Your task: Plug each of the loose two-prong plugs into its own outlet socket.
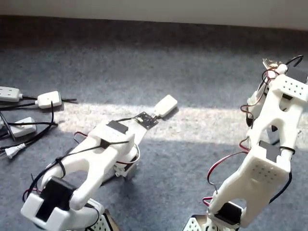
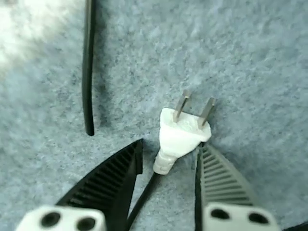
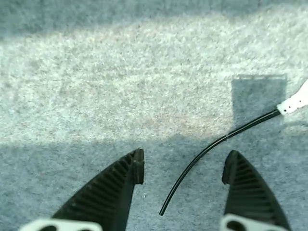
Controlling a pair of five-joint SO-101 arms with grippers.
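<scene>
Left end effector [image 2: 169, 144]: released, jaws straddling two-prong plug [image 2: 180, 132] flat on bench [image 2: 250, 57], apparently positioned for pickup. Right end effector [image 3: 186, 154]: released, above loose black cord [image 3: 211, 144], apparently waiting.

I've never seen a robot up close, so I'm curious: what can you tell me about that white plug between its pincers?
The white plug is moulded plastic by its look, broad at the front and narrowing to a collar where a black cord leaves it. Two flat metal prongs point away from the left gripper. It lies on grey carpet between the open fingers, one close against its side.
</scene>
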